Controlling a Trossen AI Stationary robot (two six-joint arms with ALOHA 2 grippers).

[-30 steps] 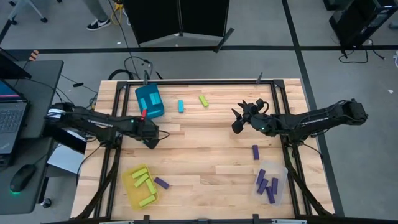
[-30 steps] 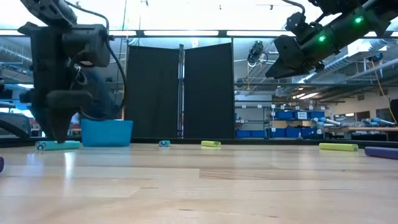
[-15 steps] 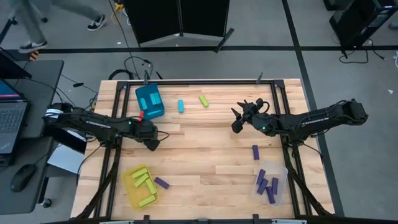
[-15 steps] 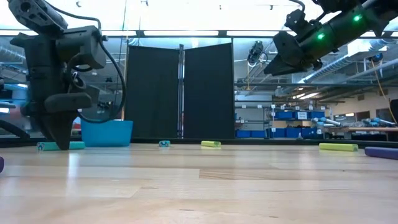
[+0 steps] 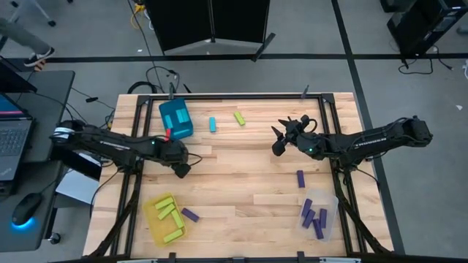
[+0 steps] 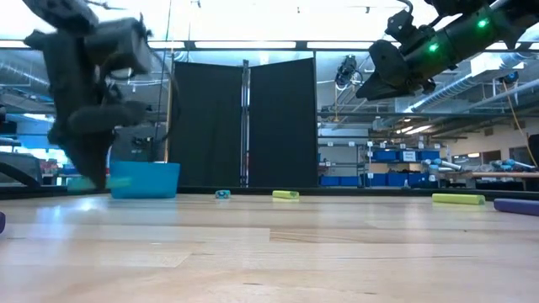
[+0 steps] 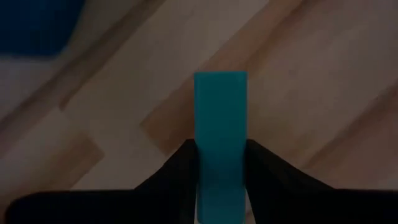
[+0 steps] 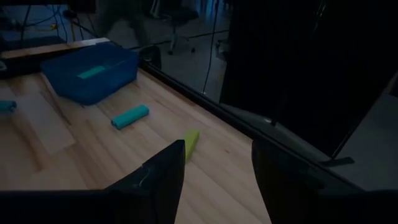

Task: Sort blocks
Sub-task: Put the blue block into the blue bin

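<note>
My left gripper [image 5: 180,170] is over the table's left half, in front of the teal bin [image 5: 175,118], and is shut on a cyan block [image 7: 220,106]. My right gripper [image 5: 277,147] hovers open and high over the right half [image 6: 367,88]. Loose on the wood lie a cyan block [image 5: 213,124] and a lime block [image 5: 239,117] near the far edge, a purple block [image 5: 300,178] on the right and another purple block [image 5: 190,215] beside the yellow bin [image 5: 151,219]. The right wrist view shows the same cyan block [image 8: 130,116] and lime block [image 8: 190,142]. My left gripper pinches the cyan block between its two fingers [image 7: 180,168], which sit on its two long sides [image 7: 205,155] toward one end. The fingers come from above, slanting down. The block [image 6: 105,181] is lifted clear of the table and roughly level.
The yellow bin holds several lime blocks [image 5: 168,213]. A clear bin [image 5: 330,201] at the near right holds several purple blocks [image 5: 314,216]. The teal bin holds cyan blocks [image 8: 93,71]. A red part of my left arm shows at the teal bin's near edge. Bare wood spans the table's middle.
The cyan block that lay on the table at my left gripper's fingertips is now lifted clear. My left gripper has risen and tipped with it, moving fast enough to blur in the low view.
</note>
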